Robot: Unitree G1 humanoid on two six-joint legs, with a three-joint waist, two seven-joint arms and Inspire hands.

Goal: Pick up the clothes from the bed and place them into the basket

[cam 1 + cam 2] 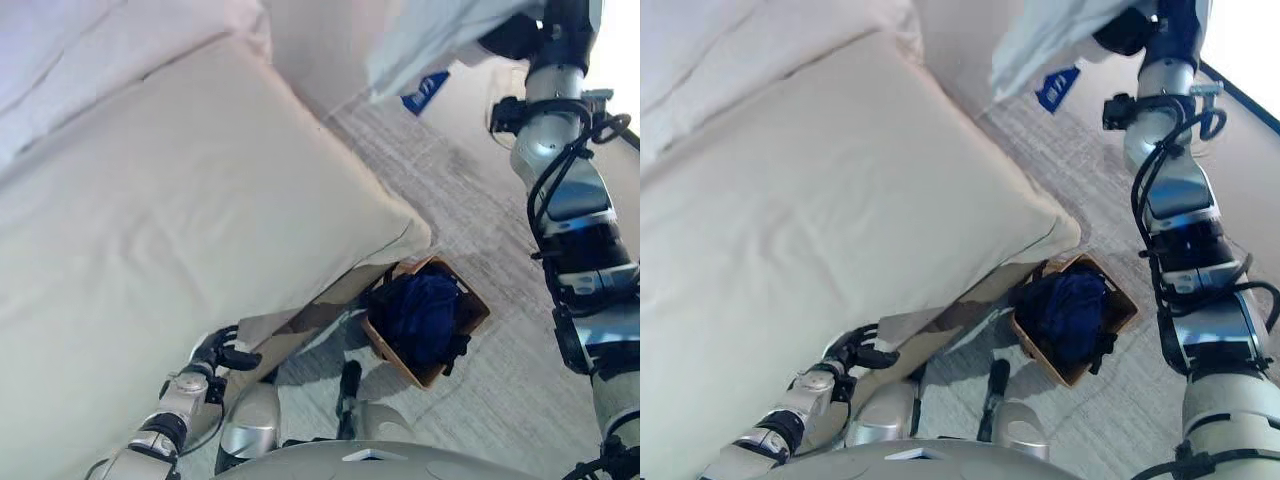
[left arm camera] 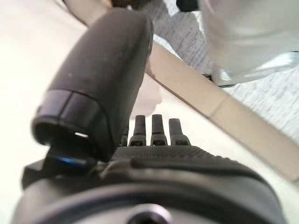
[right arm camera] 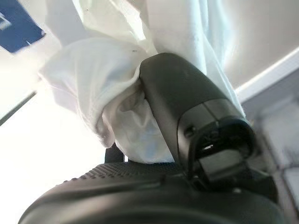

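A white garment hangs bunched in the raised right robot hand, thumb clamped on it, high above the grey floor. Below, the basket holds dark blue clothes beside the cream bed. The left robot hand rests relaxed at the bed's edge.

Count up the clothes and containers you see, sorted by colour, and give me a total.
White garment, gripped by the right hand above the floor: 1
Dark blue clothing, bunched in the basket, pieces cannot be told apart: 1 heap
Brown basket on the floor beside the bed: 1
Total: 3
The left hand holds nothing.
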